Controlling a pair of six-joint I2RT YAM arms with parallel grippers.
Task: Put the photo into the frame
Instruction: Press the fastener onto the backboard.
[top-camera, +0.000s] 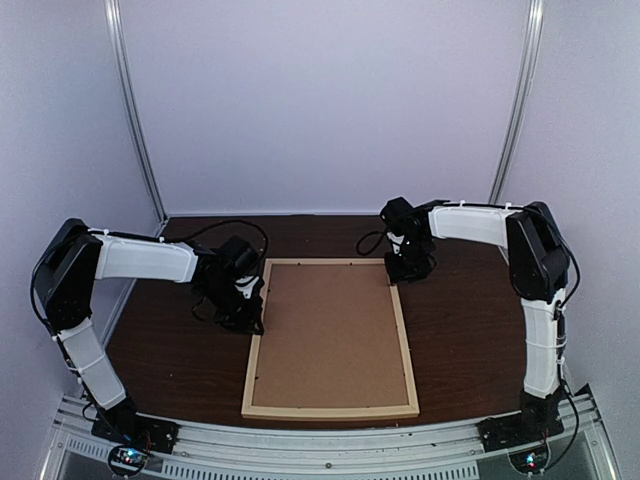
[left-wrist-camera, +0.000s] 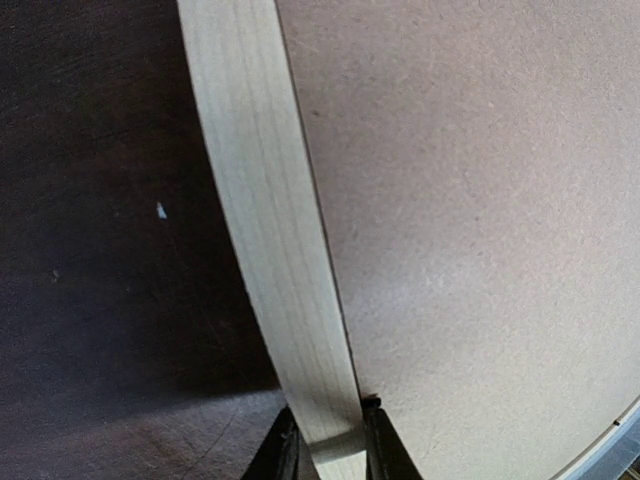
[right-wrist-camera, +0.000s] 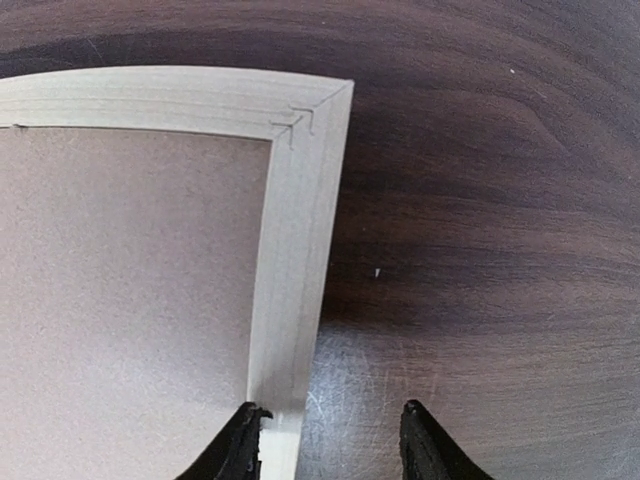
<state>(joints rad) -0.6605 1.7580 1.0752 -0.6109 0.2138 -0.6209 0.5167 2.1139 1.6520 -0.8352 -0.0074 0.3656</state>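
A dark brown wood-grain table (top-camera: 470, 330) stands in a booth of plain pale lilac walls (top-camera: 320, 100). A slim metal pole rises at the left (top-camera: 135, 120) and another at the right (top-camera: 515, 110), and a ribbed aluminium rail (top-camera: 330, 445) runs along the near edge, where both arms are bolted.

In the overhead view the left hand (top-camera: 245, 305) is a dark clump and its fingers cannot be made out. In the left wrist view only the fingertips show at the bottom edge, and the table there is in deep shadow. A flat brown fibreboard backing panel (top-camera: 330, 330) fills the whole opening, so nothing under it can be seen. The right wrist view cuts off all but the far right corner.

The large rectangular picture frame (top-camera: 330, 410) of thin pale wood strips lies flat in the middle of the table between the arms, long sides running away from the bases. Its grain is fine and straight, and its corner is mitred with small metal staples (right-wrist-camera: 300, 120) across the joint.

The left hand is clamped narrowly on the picture frame's left strip, one finger on each side. The right hand (right-wrist-camera: 330, 430) stands part open at the far right corner. Its left finger (right-wrist-camera: 240, 445) is at the strip's inner edge and its right finger is over bare table, apart from the wood.
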